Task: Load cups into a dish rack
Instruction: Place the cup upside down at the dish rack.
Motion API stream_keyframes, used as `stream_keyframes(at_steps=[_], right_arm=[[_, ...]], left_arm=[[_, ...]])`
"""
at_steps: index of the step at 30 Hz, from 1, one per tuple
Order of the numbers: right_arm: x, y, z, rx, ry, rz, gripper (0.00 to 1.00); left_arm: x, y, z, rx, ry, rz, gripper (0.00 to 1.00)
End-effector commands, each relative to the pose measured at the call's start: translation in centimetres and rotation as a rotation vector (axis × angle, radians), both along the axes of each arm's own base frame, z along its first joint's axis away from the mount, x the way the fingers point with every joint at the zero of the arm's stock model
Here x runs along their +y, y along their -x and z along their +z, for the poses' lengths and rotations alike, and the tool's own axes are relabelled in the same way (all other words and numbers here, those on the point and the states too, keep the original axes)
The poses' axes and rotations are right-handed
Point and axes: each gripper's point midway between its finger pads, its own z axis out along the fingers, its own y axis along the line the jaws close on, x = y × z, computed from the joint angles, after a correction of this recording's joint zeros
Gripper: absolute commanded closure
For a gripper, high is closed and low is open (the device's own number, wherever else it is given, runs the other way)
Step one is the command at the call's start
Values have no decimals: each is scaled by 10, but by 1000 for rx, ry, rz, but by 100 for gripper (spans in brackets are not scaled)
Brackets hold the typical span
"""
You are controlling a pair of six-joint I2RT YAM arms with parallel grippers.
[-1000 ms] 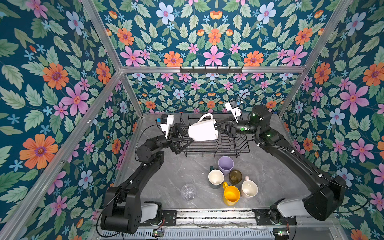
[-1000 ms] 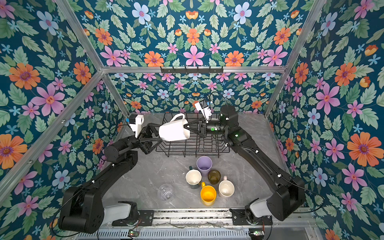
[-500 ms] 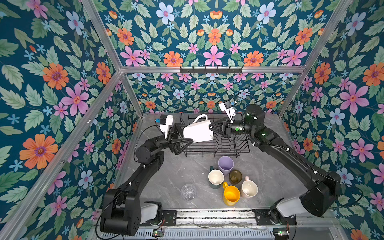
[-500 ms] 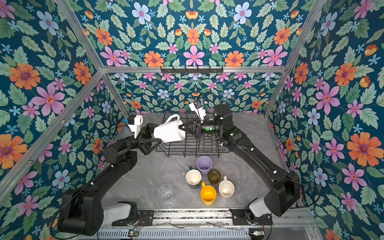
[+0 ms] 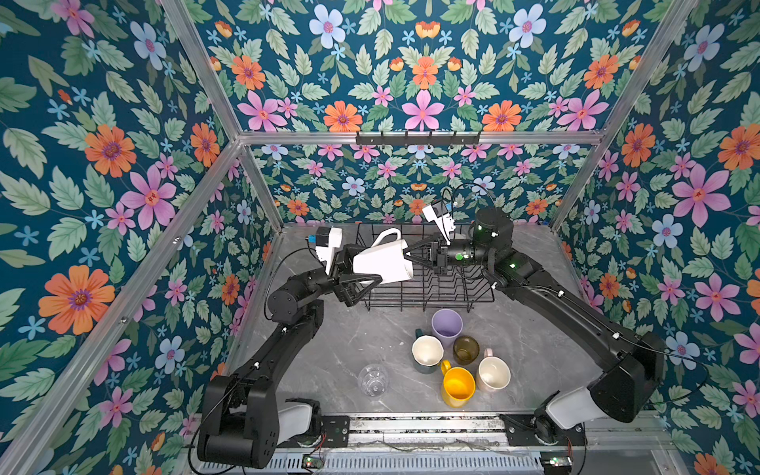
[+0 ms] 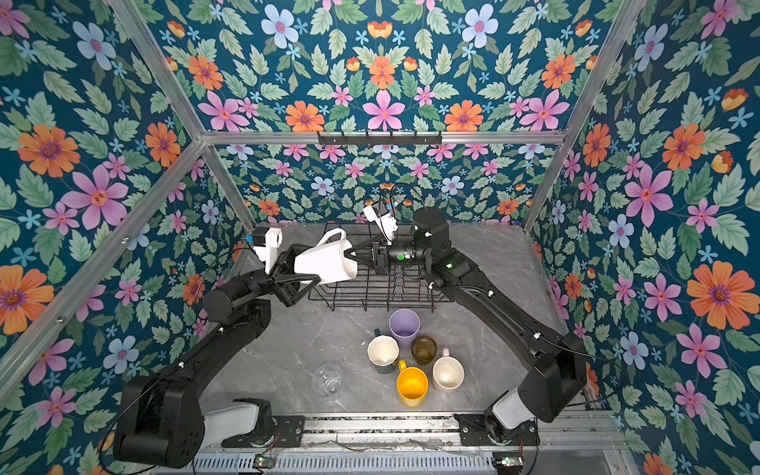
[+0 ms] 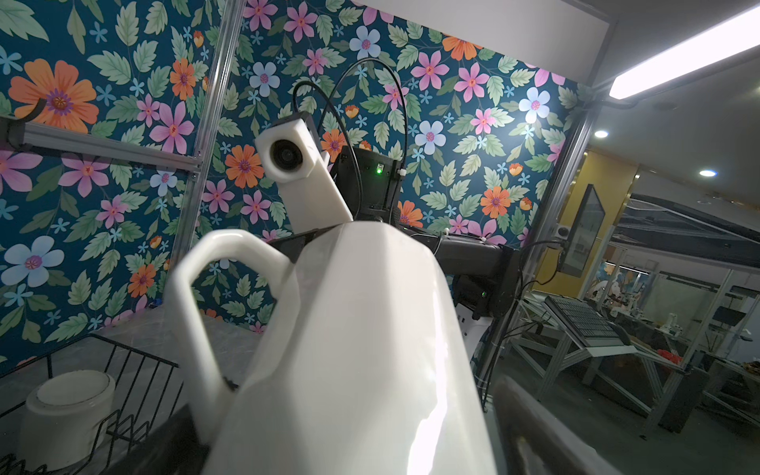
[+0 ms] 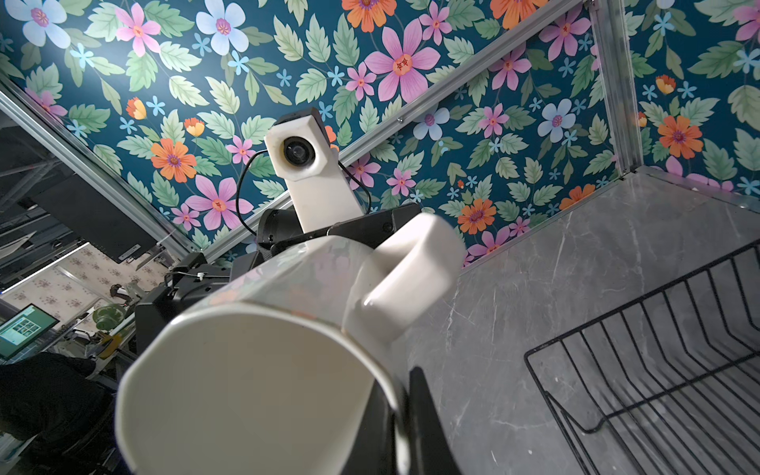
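Right gripper [image 5: 408, 257] clamped on white mug [image 5: 382, 263] rim; mug sideways, handle up, above left end of dish rack [image 5: 452, 290]. Left gripper [image 5: 367, 266] released, jaws spread wide around mug base.

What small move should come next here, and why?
Probably close the left claw on the white mug: its jaws stand wide on either side of the mug's base, while the right claw pinches the rim. That looks like a handover.
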Motion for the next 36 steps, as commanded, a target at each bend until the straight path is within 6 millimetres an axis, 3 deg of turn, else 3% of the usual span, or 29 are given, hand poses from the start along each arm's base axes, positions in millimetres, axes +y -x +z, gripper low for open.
stream_keyframes(at_steps=[1, 13, 25, 30, 36], right_arm=[[4, 1, 14, -77, -27, -4, 100], [15, 0, 10, -66, -23, 15, 100], [16, -2, 5, -50, -12, 11, 100], [16, -3, 0, -35, 2, 2, 100], [15, -4, -3, -24, 11, -12, 100]], left_arm=[[1, 5, 4, -43, 2, 1, 2], [0, 10, 2, -51, -8, -10, 7], [-1, 13, 4, -64, -14, -18, 32], [-1, 13, 6, -69, -12, -18, 68], [-1, 13, 8, -76, -11, -18, 100]])
